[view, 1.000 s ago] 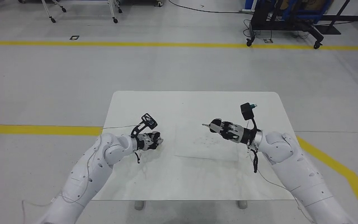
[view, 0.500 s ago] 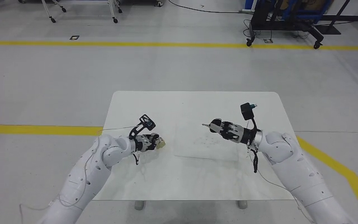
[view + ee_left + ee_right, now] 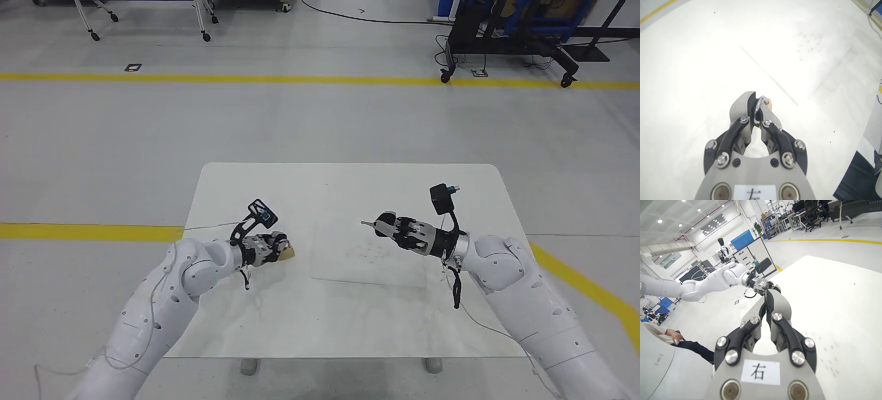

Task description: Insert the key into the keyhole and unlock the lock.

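A small brass padlock (image 3: 286,254) with a silver shackle (image 3: 758,104) hangs just above the white table (image 3: 420,320), left of centre. My left gripper (image 3: 274,248) is shut on the shackle, and the brass body (image 3: 769,103) pokes out past the fingertips. Right of centre, my right gripper (image 3: 384,226) is shut on a thin metal key (image 3: 367,223), whose tip points left toward the lock. A wide gap of table separates the two grippers. In the right wrist view the right gripper (image 3: 769,294) has its pads pressed together, and the left gripper (image 3: 763,286) shows just beyond them.
A thin white sheet (image 3: 375,255) lies flat on the middle of the table; its edge (image 3: 770,77) runs just ahead of the lock. Yellow floor lines (image 3: 300,79) and wheeled racks (image 3: 510,45) lie well beyond the table.
The left gripper has turned and shifted slightly away from the table's front edge, bringing the brass lock body into sight. The right arm has stayed still.
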